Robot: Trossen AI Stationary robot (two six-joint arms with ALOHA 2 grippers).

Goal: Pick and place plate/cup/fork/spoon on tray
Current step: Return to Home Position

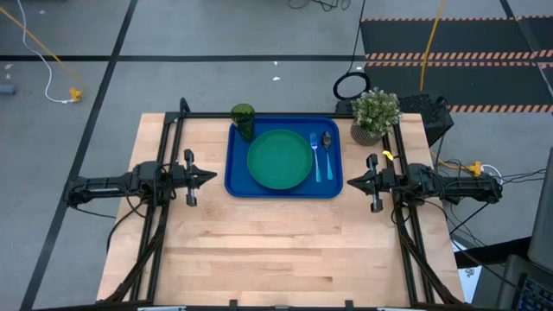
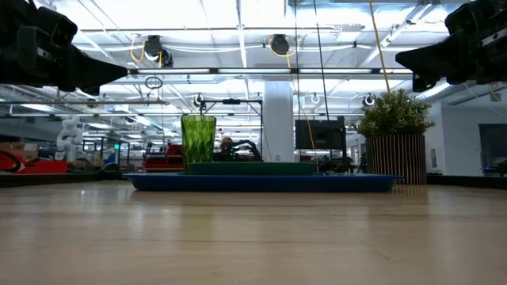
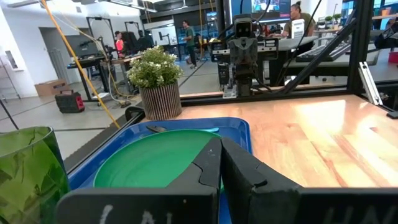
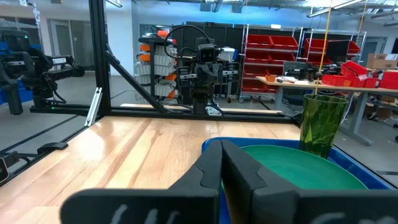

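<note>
Jaws look pinched shut and empty on the left gripper (image 1: 210,176) and right gripper (image 1: 351,182), one each side of the blue tray (image 1: 237,181) holding plate (image 1: 279,159), cup (image 1: 243,117), fork (image 1: 314,155) and spoon (image 1: 327,154).

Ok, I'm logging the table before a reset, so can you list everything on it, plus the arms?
tray: one, blue, far middle of the table.
plate: one, green, in the middle of the tray.
cup: one, translucent dark green, upright in the tray's far left corner.
fork: one, light-blue handle, on the tray just right of the plate.
spoon: one, light-blue handle with a dark bowl, on the tray right beside the fork.
potted plant: one, green leaves in a ribbed pot, on the table off the tray's far right corner.
table: one, light wood.
left gripper: shut, empty, raised to the left of the tray.
right gripper: shut, empty, raised to the right of the tray.
</note>
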